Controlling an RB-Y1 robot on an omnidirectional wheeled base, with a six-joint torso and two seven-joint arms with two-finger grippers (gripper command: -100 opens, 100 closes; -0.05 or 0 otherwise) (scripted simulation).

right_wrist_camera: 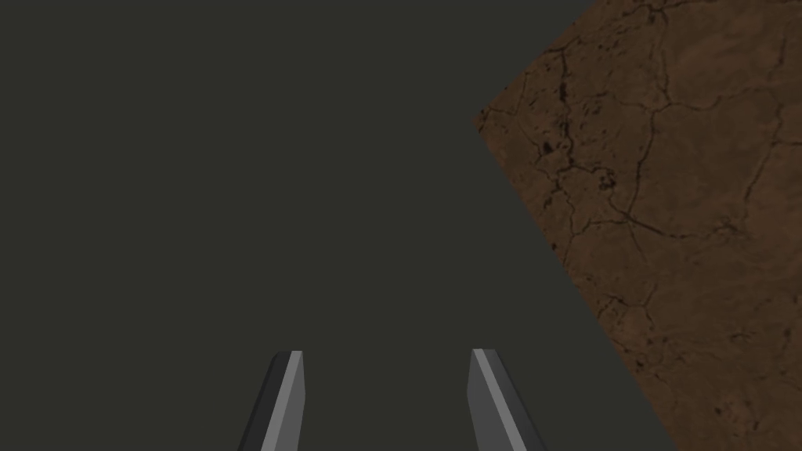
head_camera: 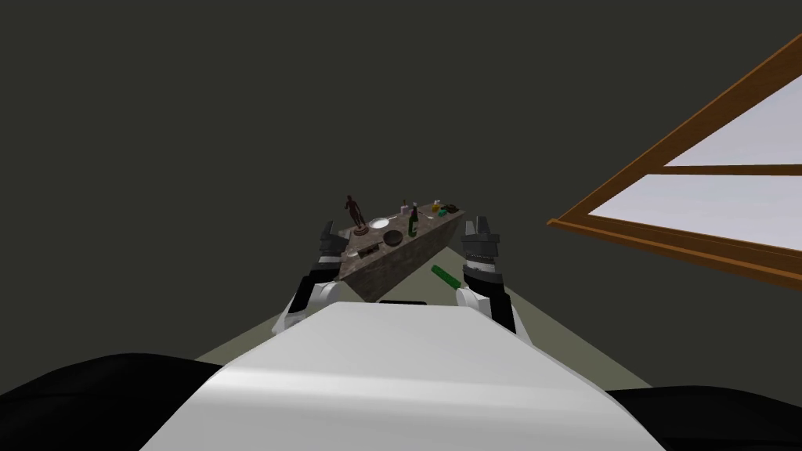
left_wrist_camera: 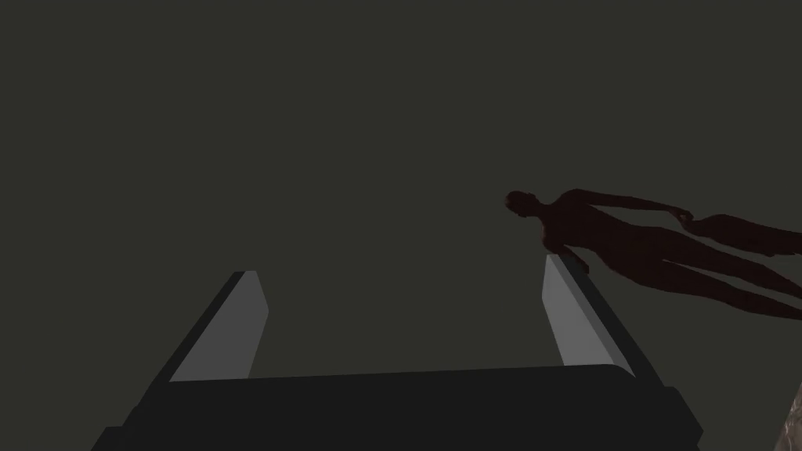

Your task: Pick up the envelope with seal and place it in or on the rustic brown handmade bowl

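The envelope [head_camera: 368, 250] was hard to make out; I took it for the small flat dark thing at the near end of the table [head_camera: 405, 262], too small to show any seal. The bowl [head_camera: 392, 237], dark and round, sat just beside it toward the middle of the top; a white plate [head_camera: 379, 223] lay behind the bowl, a green bottle [head_camera: 413, 223] stood upright to its right, and a dark red-brown figurine [head_camera: 355, 211] stood toward the left edge; a few small items [head_camera: 438, 208] clustered at the far end; a green cylinder [head_camera: 445, 276] lay on the floor below the table's right side.

The left gripper [left_wrist_camera: 401, 270] hovered at the table's near left corner, blades wide apart and holding nothing, the figurine showing just past one blade; the right gripper [right_wrist_camera: 384, 354] hung off the table's right side, blades likewise spread and empty, with a brown cracked surface [right_wrist_camera: 666, 203] ahead of it to one side.

By my reading nothing of the task was done; the envelope lay ungrasped, apart from both grippers; the reach, the grasp, the carry to the bowl and the release were all left.
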